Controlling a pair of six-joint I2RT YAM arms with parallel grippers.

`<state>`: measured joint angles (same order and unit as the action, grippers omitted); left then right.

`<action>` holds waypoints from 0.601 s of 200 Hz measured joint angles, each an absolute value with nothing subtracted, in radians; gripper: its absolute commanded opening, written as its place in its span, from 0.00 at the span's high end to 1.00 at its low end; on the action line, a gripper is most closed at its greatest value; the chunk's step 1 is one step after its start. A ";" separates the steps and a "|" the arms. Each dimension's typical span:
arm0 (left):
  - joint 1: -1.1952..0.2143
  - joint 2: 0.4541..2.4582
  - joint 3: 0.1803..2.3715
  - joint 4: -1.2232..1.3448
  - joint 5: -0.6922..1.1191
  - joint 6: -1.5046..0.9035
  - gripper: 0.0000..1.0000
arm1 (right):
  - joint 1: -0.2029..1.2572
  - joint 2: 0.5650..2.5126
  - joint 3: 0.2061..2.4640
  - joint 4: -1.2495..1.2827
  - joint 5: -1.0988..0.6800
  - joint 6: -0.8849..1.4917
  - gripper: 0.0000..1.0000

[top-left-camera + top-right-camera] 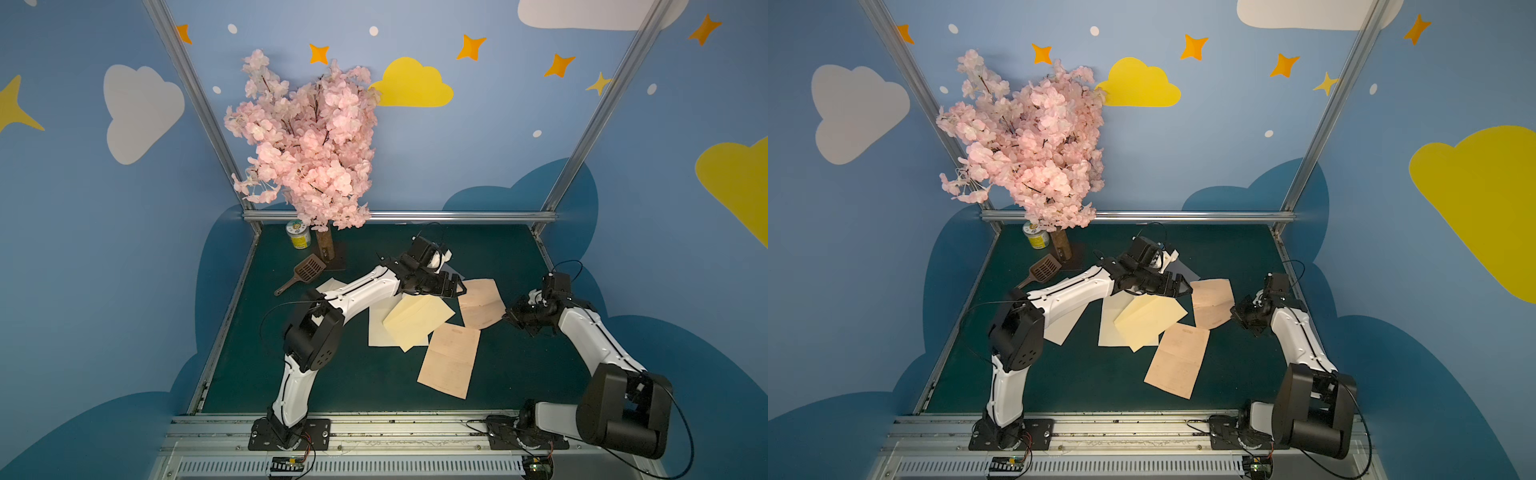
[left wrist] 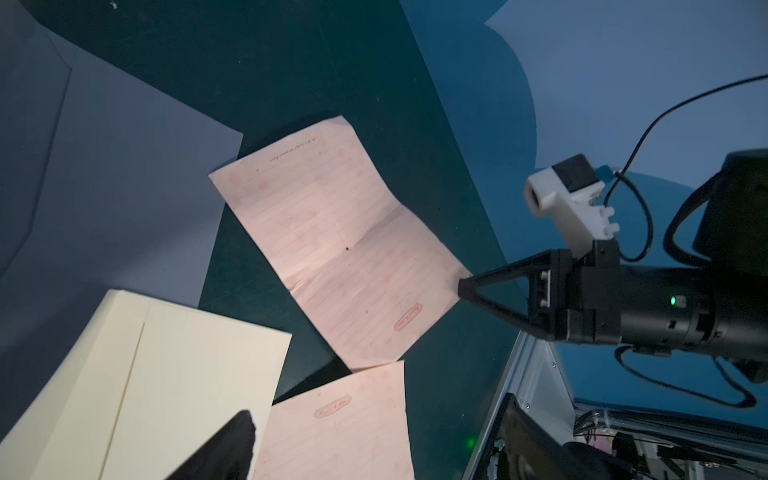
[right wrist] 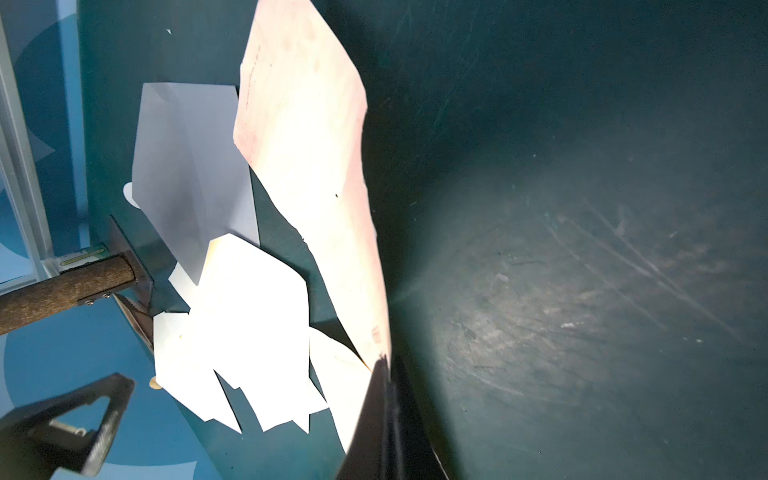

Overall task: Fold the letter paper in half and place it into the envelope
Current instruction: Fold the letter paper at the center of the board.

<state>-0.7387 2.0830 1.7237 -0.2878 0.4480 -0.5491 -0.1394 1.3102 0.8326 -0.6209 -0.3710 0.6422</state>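
Two pink lined letter papers lie on the green table. The creased one (image 1: pixel 480 301) (image 2: pixel 345 245) has its right corner lifted, and my right gripper (image 1: pixel 508 316) (image 3: pixel 384 368) is shut on that corner. The other pink sheet (image 1: pixel 451 359) lies flat, nearer the front. A cream envelope (image 1: pixel 417 320) (image 2: pixel 166 374) rests slanted on another cream sheet (image 1: pixel 380 332). My left gripper (image 1: pixel 455 286) (image 2: pixel 374 453) hangs open above the cream envelope's far corner, beside the creased paper's left edge, holding nothing. One dark finger (image 2: pixel 232 440) shows over the envelope.
A grey-blue envelope (image 2: pixel 104 166) lies behind the cream one, mostly under my left wrist. A pink blossom tree (image 1: pixel 307 141), a can (image 1: pixel 298 234) and a brown scoop (image 1: pixel 305 270) stand at the back left. Metal rails (image 1: pixel 399 216) edge the table.
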 measured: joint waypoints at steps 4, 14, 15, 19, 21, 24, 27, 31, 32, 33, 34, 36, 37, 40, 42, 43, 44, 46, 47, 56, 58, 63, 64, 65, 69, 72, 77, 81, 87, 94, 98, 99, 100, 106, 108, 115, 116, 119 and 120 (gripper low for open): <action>-0.736 2.098 1.737 -0.275 0.457 -0.565 0.11 | -0.139 1.311 0.833 -0.626 -0.376 0.639 1.00; -0.733 2.133 1.762 -0.247 0.479 -0.593 0.16 | -0.139 1.314 0.834 -0.643 -0.387 0.631 1.00; -0.733 2.138 1.766 -0.243 0.482 -0.601 0.16 | -0.139 1.314 0.834 -0.645 -0.387 0.630 1.00; -0.733 2.151 1.778 -0.233 0.491 -0.609 0.18 | -0.139 1.317 0.836 -0.654 -0.390 0.627 1.00; -0.732 2.162 1.785 -0.227 0.496 -0.618 0.18 | -0.139 1.318 0.837 -0.659 -0.392 0.625 1.00; -0.732 2.172 1.795 -0.219 0.504 -0.627 0.19 | -0.139 1.320 0.838 -0.665 -0.394 0.623 1.00; -0.731 2.184 1.804 -0.209 0.510 -0.634 0.21 | -0.139 1.323 0.840 -0.672 -0.396 0.622 1.00; -0.731 2.201 1.817 -0.196 0.519 -0.648 0.23 | -0.140 1.326 0.844 -0.681 -0.398 0.619 1.00; -0.731 2.204 1.819 -0.194 0.521 -0.649 0.23 | -0.140 1.327 0.845 -0.685 -0.399 0.619 1.00; -0.731 2.206 1.821 -0.192 0.522 -0.649 0.24 | -0.140 1.327 0.846 -0.686 -0.400 0.619 1.00; -0.731 2.213 1.826 -0.187 0.527 -0.656 0.24 | -0.141 1.328 0.847 -0.690 -0.401 0.617 1.00; -0.731 2.221 1.832 -0.180 0.531 -0.665 0.26 | -0.141 1.330 0.849 -0.693 -0.402 0.615 1.00; -0.731 2.223 1.834 -0.178 0.532 -0.666 0.26 | -0.141 1.331 0.851 -0.697 -0.402 0.614 1.00; -0.731 2.233 1.842 -0.169 0.538 -0.670 0.28 | -0.141 1.333 0.854 -0.703 -0.403 0.612 1.00; -0.732 2.243 1.848 -0.161 0.544 -0.681 0.29 | -0.141 1.335 0.857 -0.709 -0.404 0.610 1.00; -0.732 2.245 1.850 -0.159 0.546 -0.684 0.30 | -0.141 1.335 0.858 -0.710 -0.404 0.609 1.00; -0.732 2.249 1.853 -0.155 0.548 -0.687 0.31 | -0.141 1.336 0.860 -0.714 -0.405 0.607 1.00; -0.732 2.257 1.858 -0.149 0.553 -0.689 0.31 | -0.142 1.337 0.863 -0.719 -0.405 0.606 1.00; -0.732 2.260 1.860 -0.147 0.554 -0.692 0.32 | -0.142 1.337 0.863 -0.720 -0.405 0.606 1.00; -0.733 2.288 1.874 -0.119 0.572 -0.719 0.39 | -0.142 1.341 0.876 -0.739 -0.405 0.598 1.00; -0.733 2.294 1.878 -0.115 0.576 -0.726 0.41 | -0.142 1.342 0.878 -0.741 -0.405 0.597 1.00; -0.734 2.310 1.889 -0.105 0.587 -0.740 0.46 | -0.144 1.344 0.885 -0.751 -0.405 0.593 1.00; -0.734 2.312 1.890 -0.103 0.589 -0.741 0.47 | -0.144 1.344 0.886 -0.752 -0.405 0.593 1.00; -0.734 2.315 1.893 -0.102 0.593 -0.741 0.48 | -0.144 1.345 0.888 -0.754 -0.405 0.593 1.00; -0.735 2.329 1.902 -0.093 0.601 -0.755 0.51 | -0.147 1.346 0.891 -0.759 -0.404 0.590 1.00; -0.736 2.337 1.908 -0.089 0.605 -0.755 0.54 | -0.147 1.347 0.895 -0.764 -0.404 0.589 1.00; -0.736 2.351 1.917 -0.081 0.615 -0.770 0.58 | -0.150 1.350 0.899 -0.769 -0.403 0.585 1.00; -0.738 2.362 1.924 -0.075 0.623 -0.776 0.61 | -0.152 1.353 0.901 -0.772 -0.401 0.584 1.00; -0.739 2.376 1.933 -0.067 0.634 -0.787 0.67 | -0.156 1.357 0.903 -0.776 -0.399 0.582 1.00; -0.741 2.388 1.937 -0.057 0.644 -0.797 0.70 | -0.162 1.367 0.907 -0.783 -0.393 0.579 1.00; -0.741 2.392 1.938 -0.052 0.648 -0.805 0.70 | -0.165 1.375 0.910 -0.789 -0.387 0.578 1.00; -0.741 2.392 1.938 -0.052 0.650 -0.804 0.70 | -0.166 1.377 0.911 -0.791 -0.385 0.578 1.00; -0.741 2.394 1.938 -0.051 0.653 -0.803 0.70 | -0.167 1.379 0.912 -0.792 -0.385 0.577 1.00; -0.742 2.400 1.938 -0.050 0.660 -0.813 0.69 | -0.172 1.392 0.916 -0.799 -0.378 0.575 1.00; -0.742 2.402 1.938 -0.049 0.660 -0.814 0.69 | -0.174 1.398 0.918 -0.801 -0.374 0.574 1.00; -0.744 2.405 1.938 -0.047 0.666 -0.820 0.68 | -0.181 1.415 0.925 -0.807 -0.364 0.571 1.00; -0.744 2.406 1.938 -0.046 0.667 -0.821 0.68 | -0.181 1.417 0.926 -0.809 -0.363 0.570 1.00; -0.744 2.407 1.938 -0.046 0.668 -0.825 0.68 | -0.184 1.424 0.929 -0.813 -0.359 0.569 1.00; -0.744 2.407 1.938 -0.045 0.670 -0.827 0.68 | -0.185 1.428 0.931 -0.814 -0.356 0.569 1.00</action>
